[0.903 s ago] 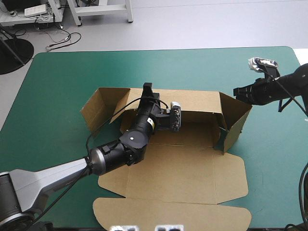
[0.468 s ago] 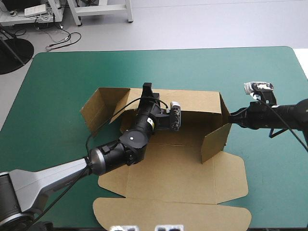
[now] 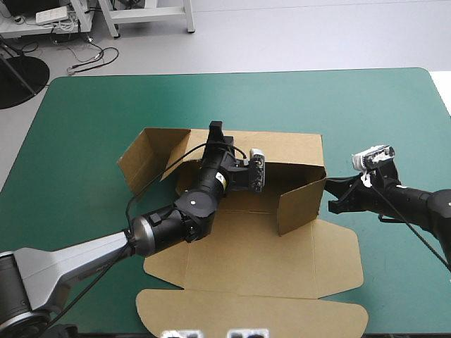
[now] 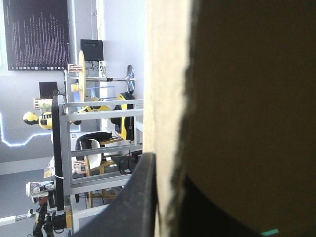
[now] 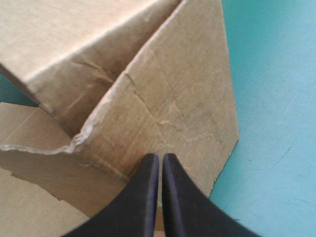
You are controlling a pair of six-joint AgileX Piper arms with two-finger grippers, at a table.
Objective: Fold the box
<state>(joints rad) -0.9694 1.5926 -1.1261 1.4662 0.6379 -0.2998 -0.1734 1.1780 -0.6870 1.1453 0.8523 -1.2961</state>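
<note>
Now I'm folding the right end flap (image 3: 301, 201) inward on the brown box (image 3: 282, 246), which lies mid-desk (image 3: 91, 113).
My left fingers (image 4: 140, 197) clamp the top edge of the raised back wall (image 3: 282, 148). My right fingers (image 5: 148, 197), clenched together and empty, press the flap's outer face. I'd push steadily, square to the crease, so the flap turns without buckling.

Wide open across the far strip of the teal-green surface (image 3: 282, 98), beyond the raised back wall of the brown box (image 3: 296, 151), and at the left past its splayed flap. Blocked in the middle by the left arm (image 3: 162, 229), slanting over the box floor, left tool (image 3: 215, 130) clamped on the back wall. Blocked at the right by the inward-swung flap, closed right tool (image 5: 159, 157) at its outer face. Bare at the far right corner.
</note>
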